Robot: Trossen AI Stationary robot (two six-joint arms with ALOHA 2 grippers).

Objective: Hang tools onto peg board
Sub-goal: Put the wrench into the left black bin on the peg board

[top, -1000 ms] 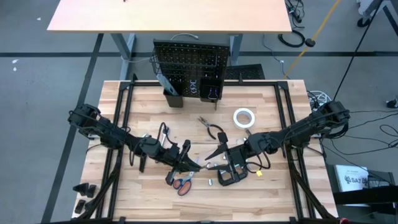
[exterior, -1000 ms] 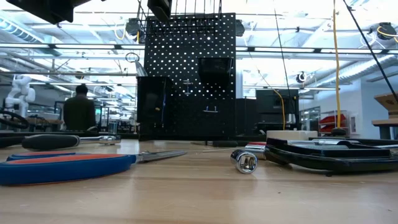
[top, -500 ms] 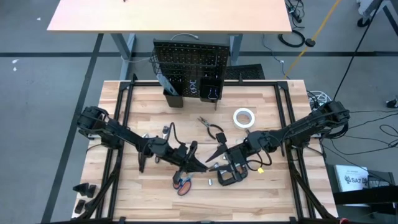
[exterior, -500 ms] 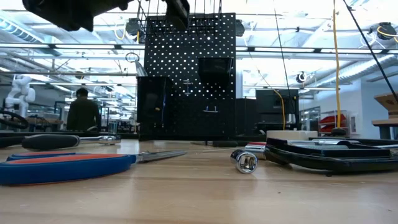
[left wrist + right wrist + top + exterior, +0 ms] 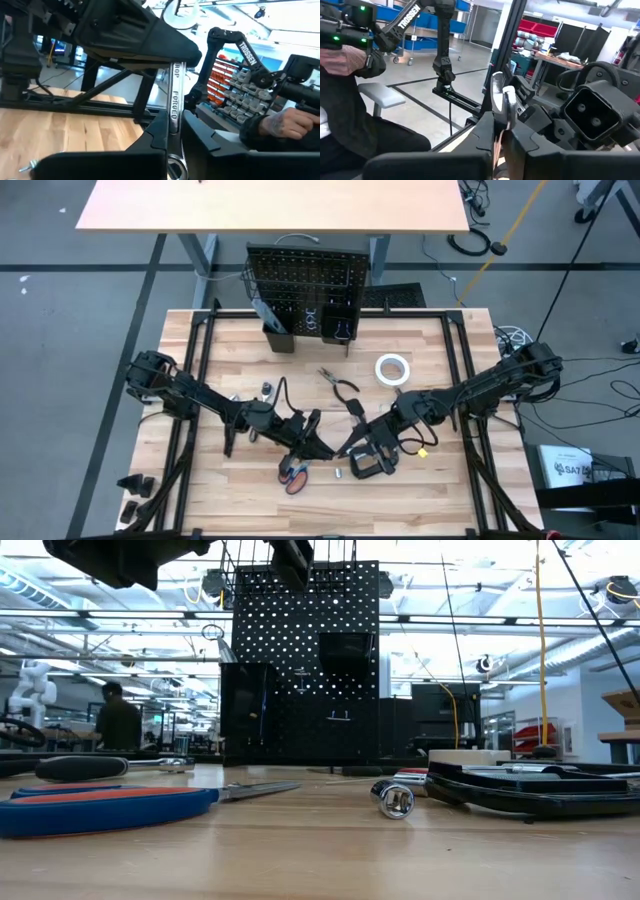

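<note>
My left gripper (image 5: 322, 448) and my right gripper (image 5: 349, 448) meet tip to tip above the table's near middle, both shut on the silver wrench (image 5: 336, 450). Its stamped handle (image 5: 175, 97) shows in the left wrist view and a silver end (image 5: 500, 100) in the right wrist view. The black peg board (image 5: 308, 280) stands upright at the far edge with bins (image 5: 278, 335) along its foot. The orange-handled scissors (image 5: 292, 476), the black C-clamp (image 5: 368, 464), the pliers (image 5: 346, 388) and the white tape roll (image 5: 392, 368) lie flat on the table. My left gripper pinches the wrench's flat handle (image 5: 174, 125) between its two fingers, coming level from the table's left. The handle runs on along the fingers toward my right gripper, lifted clear of the table. My right gripper pinches the wrench's other silver end (image 5: 496, 112) between its two fingers, slanting in from the table's right. The wrench sticks out past the fingertips, clear of the table.
A small silver socket (image 5: 394, 800) lies beside the C-clamp (image 5: 530, 788). A dark-handled tool (image 5: 85, 768) and the scissors (image 5: 100, 808) lie at the near left. A small yellow piece (image 5: 420, 452) hangs on my right arm's cable. A person (image 5: 117, 722) stands in the room beyond.
My left gripper has gone toward the table's right edge and a little nearer, over the scissors. My right gripper has swung toward the near edge and tipped down until the two stand tip to tip at the wrench.
</note>
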